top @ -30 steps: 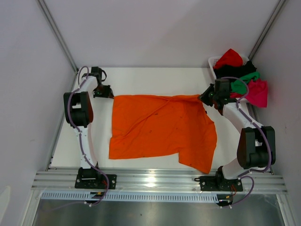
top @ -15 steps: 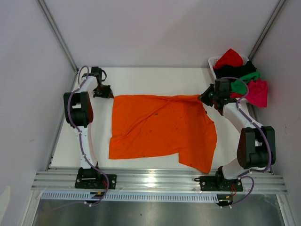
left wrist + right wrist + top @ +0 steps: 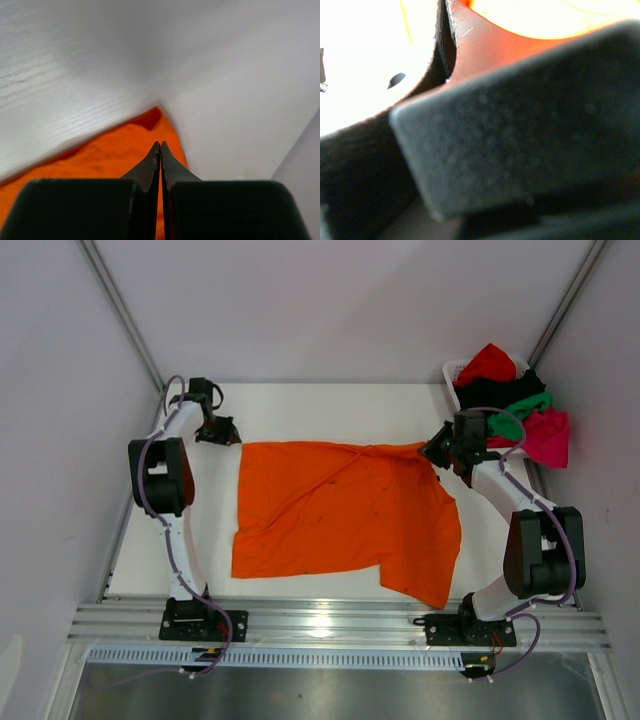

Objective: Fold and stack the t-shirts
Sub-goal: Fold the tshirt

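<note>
The bright orange cloth t-shirt [image 3: 340,515] lay spread mid-table, the right gripper [image 3: 436,449] seemingly pinching its far right corner, the left gripper [image 3: 226,432] with jaws pressed together, empty, beside the far left one. Pulling one-sided would likely skew it. The smooth white tabletop [image 3: 300,405] stood between plain pale walls [image 3: 330,310].

Item 1: orange t-shirt [image 3: 345,515], bright, plain. Spread mostly flat at table ctr, lightly wrinkled. Lower-R flap is extended toward 5 o'clock; upper-R corner is bunched toward 2 o'clock.
Items 2–5: red t-shirt [image 3: 487,362], black t-shirt [image 3: 520,383], green t-shirt [image 3: 530,402], pink t-shirt [image 3: 548,435]. Crumpled, unfolded, heaped together at 2 o'clock.
</note>
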Controlling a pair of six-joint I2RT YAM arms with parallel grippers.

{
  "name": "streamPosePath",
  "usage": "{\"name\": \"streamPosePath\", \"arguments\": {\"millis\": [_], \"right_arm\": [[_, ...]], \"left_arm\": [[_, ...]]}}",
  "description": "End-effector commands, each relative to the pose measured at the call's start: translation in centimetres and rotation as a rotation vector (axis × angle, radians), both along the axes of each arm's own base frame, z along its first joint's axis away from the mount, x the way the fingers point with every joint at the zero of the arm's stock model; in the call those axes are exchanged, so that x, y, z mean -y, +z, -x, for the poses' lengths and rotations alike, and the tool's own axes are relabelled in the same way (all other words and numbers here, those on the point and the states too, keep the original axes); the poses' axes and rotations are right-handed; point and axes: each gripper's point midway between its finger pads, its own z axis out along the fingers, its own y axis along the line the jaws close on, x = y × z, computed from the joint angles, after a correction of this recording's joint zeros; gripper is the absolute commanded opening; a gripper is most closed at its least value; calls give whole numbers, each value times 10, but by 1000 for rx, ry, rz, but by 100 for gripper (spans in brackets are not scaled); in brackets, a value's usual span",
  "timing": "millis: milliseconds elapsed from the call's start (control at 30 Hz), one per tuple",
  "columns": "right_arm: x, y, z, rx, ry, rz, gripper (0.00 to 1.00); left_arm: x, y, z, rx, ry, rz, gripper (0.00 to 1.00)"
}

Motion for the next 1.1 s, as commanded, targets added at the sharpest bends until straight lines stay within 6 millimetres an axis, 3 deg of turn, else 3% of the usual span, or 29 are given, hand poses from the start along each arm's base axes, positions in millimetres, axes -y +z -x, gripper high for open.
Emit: {"name": "streamPosePath", "arguments": {"millis": [0, 100, 133, 200, 233, 333, 433, 467, 533, 600, 633, 667, 833, 1067], "right_arm": [[-8, 3, -6, 29, 13, -11, 5], [-11, 2, -5, 31, 15, -10, 5], [-13, 2, -5, 32, 19, -11, 4], [-14, 2, -5, 33, 20, -13, 4], [-15, 2, -5, 33, 23, -13, 5], [-16, 1, -4, 31, 24, -13, 5], [-19, 0, -5, 31, 29, -14, 5], [-20, 2, -5, 36, 32, -13, 4], [-21, 3, -5, 35, 32, -14, 4], [-21, 3, -5, 36, 32, -12, 4], [-21, 4, -5, 36, 32, -11, 5], [-19, 4, -5, 37, 28, -7, 4], [-19, 5, -5, 32, 28, 0, 4], [-20, 6, -8, 31, 28, -3, 5]], "left_arm": [[-3, 64, -5, 164, -42, -14, 1], [-1, 80, 2, 209, -56, -15, 1], [0, 76, 9, 201, -58, -10, 1], [1, 95, 7, 264, -64, -13, 1], [2, 92, 11, 260, -69, -11, 1], [1, 103, 4, 285, -89, -23, 1], [6, 83, -7, 228, -130, 2, 7], [9, 59, -10, 180, -141, 27, 9], [21, 61, -25, 206, -181, 95, 11], [29, 43, -32, 191, -203, 135, 17], [30, 43, -38, 207, -206, 139, 30], [32, 42, -43, 224, -210, 144, 37], [42, 29, -52, 227, -232, 209, 41], [40, 29, -49, 206, -248, 192, 45]]}}
